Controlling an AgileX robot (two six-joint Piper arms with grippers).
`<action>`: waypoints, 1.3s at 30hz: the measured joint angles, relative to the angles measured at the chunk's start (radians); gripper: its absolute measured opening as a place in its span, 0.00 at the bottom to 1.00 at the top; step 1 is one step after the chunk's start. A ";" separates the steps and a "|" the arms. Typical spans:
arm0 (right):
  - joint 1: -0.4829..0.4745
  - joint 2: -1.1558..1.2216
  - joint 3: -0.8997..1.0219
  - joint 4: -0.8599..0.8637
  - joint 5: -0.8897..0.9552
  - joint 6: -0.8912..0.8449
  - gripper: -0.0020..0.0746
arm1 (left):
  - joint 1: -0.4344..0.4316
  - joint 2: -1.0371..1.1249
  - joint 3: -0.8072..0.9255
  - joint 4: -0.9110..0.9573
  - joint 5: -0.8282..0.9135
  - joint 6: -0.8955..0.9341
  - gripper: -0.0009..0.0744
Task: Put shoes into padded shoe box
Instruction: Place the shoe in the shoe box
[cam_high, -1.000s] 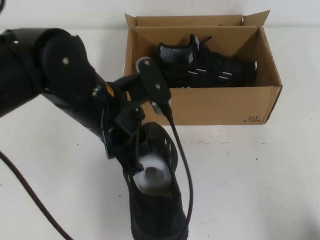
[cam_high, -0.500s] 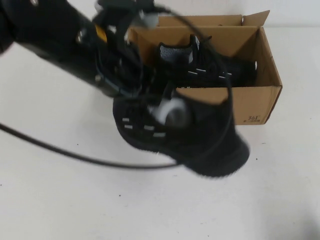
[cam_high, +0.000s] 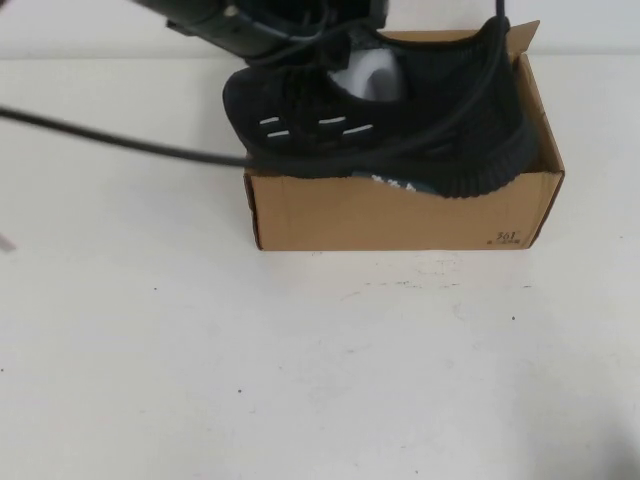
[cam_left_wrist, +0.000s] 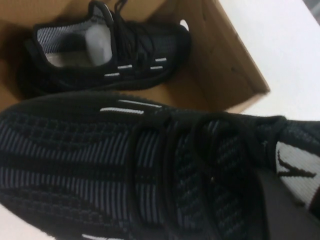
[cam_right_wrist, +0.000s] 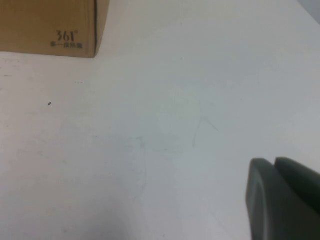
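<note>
On the counter (cam_high: 300, 380), the padded shoe box (cam_high: 400, 212) holds one shoe (cam_left_wrist: 107, 52). The left gripper (cam_high: 300, 20), jaws clamping the second shoe (cam_high: 380, 130), hangs over it; a near-wall snag looks possible. The right gripper (cam_right_wrist: 282, 200) is parked, jaws together.

White bench (cam_high: 320, 370), faintly scuffed and speckled with tiny dark marks; a pale wall (cam_high: 580, 25) runs along the far edge.

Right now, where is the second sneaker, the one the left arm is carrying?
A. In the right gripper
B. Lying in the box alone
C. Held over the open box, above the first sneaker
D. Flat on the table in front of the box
C: the left gripper holds the carried sneaker over the cardboard shoe box, the first sneaker lying inside; the right gripper stays over bare table.
</note>
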 joint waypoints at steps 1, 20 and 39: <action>0.000 0.000 0.000 0.000 0.000 0.000 0.02 | 0.000 0.023 -0.020 0.002 0.000 -0.009 0.03; 0.000 0.000 0.000 0.000 0.000 0.000 0.02 | 0.000 0.316 -0.247 0.029 -0.129 -0.092 0.03; 0.000 0.000 0.000 0.000 0.000 0.000 0.02 | 0.012 0.396 -0.249 0.036 -0.182 -0.103 0.03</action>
